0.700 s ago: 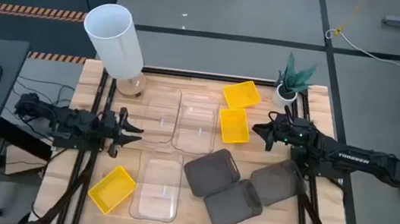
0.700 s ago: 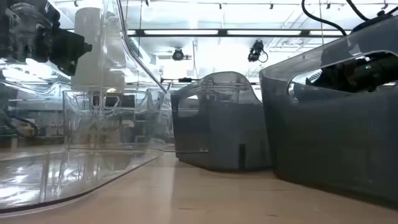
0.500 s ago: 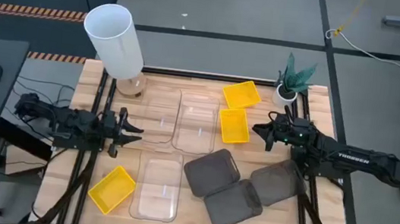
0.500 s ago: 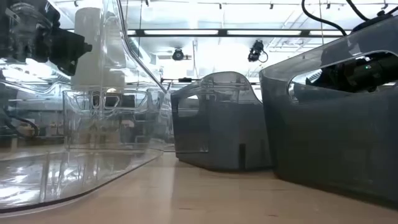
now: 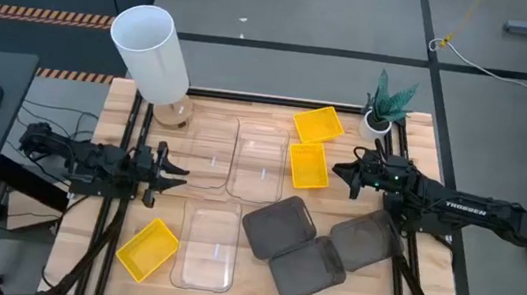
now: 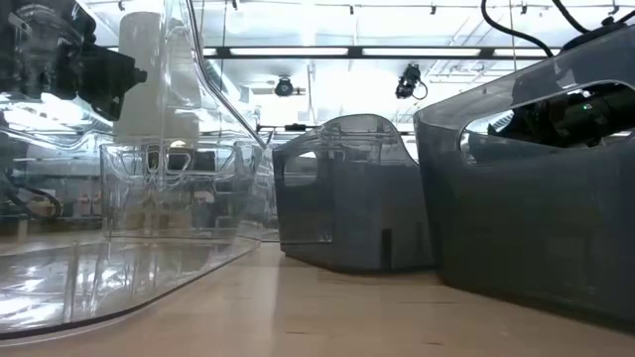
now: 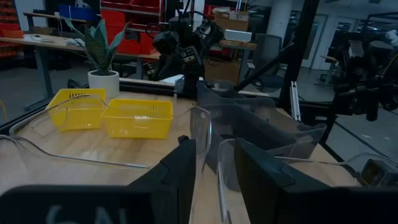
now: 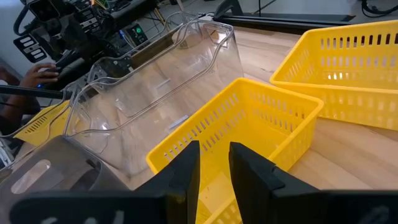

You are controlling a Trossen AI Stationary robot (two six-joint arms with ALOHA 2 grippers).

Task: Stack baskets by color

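Left claw (image 5: 183, 172) and right claw (image 5: 340, 170) parted, empty; clear basket (image 5: 260, 158) long axis runs front-to-back.

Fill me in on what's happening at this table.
Two robot arms are sorting baskets by colour, and nothing is stacked yet. The left gripper waits open at the table's left side beside a clear basket, holding nothing. The right gripper is open next to a yellow basket, its fingers beside that basket's rim without gripping. Another yellow basket sits behind it, a third at front left. Three dark grey baskets lie loose at front right.
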